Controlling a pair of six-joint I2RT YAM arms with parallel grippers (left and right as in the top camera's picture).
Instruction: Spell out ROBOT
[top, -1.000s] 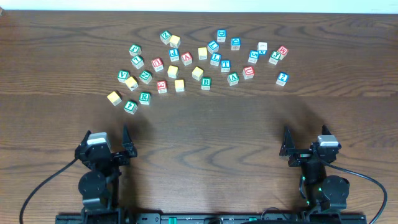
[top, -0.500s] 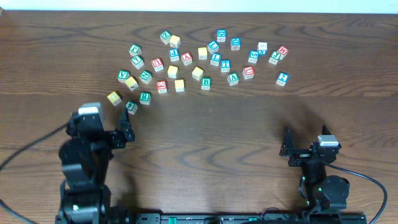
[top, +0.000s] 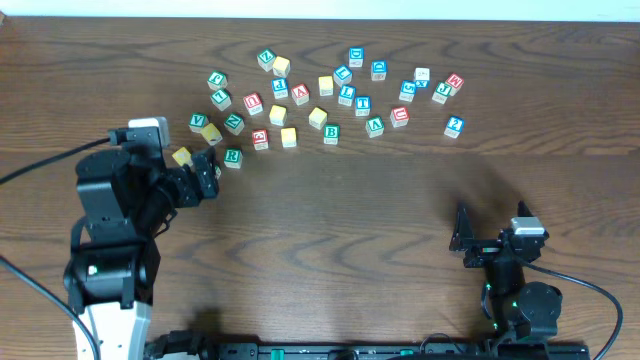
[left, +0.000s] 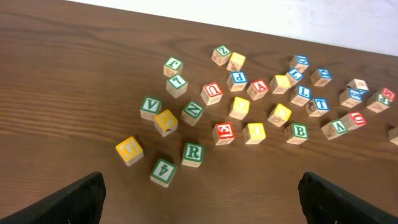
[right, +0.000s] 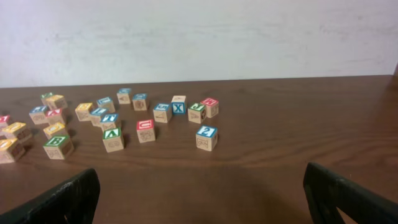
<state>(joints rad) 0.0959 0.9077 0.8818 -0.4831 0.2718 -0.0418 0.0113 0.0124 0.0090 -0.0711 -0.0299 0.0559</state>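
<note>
Several lettered wooden blocks lie scattered across the far middle of the table. The green R block (top: 233, 157) is at the near left of the cluster and also shows in the left wrist view (left: 193, 154). The green B block (top: 331, 134) sits near the middle and also shows in the left wrist view (left: 300, 132). My left gripper (top: 203, 178) is open and empty, hovering just short of the R block, with its fingers wide apart in the left wrist view (left: 208, 208). My right gripper (top: 478, 240) is open and empty at the near right, and the right wrist view (right: 202, 199) shows it well back from the blocks.
A green 4 block (left: 163, 172) and a yellow block (left: 129, 150) lie closest to the left gripper. A blue 2 block (top: 454, 126) stands alone at the right end of the cluster. Bare wooden table (top: 340, 230) stretches between the blocks and the arm bases.
My left arm has risen from its rest pose and reached forward toward the near-left blocks. The right arm and the blocks have not moved.
</note>
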